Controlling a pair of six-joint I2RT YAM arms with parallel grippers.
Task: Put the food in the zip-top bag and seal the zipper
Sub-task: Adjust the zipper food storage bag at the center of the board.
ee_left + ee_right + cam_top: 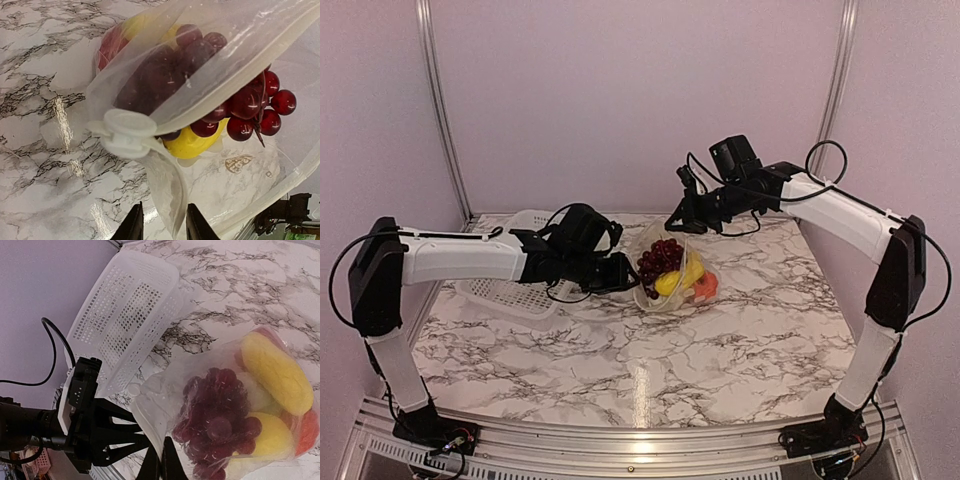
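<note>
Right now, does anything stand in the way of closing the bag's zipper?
Yes. The grape bunch sits in the open mouth between the two strips of the zipper, just past the white slider, with a yellow piece next to it.

**Left arm** (450, 257): the upper link rises from the near left corner of the surface (740, 345), and the forearm runs level toward the middle of the far edge. **Left tool** (620, 272) (162, 226): the fingers are still apart, with the bag's edge between them.

**Right arm** (840, 215): the elbow is high over the right edge, and the forearm slopes toward the far middle. **Right tool** (678, 222) (161, 467): the fingers are nearly together, pinching the bag's rim. The two tools are near each other but not touching.
</note>
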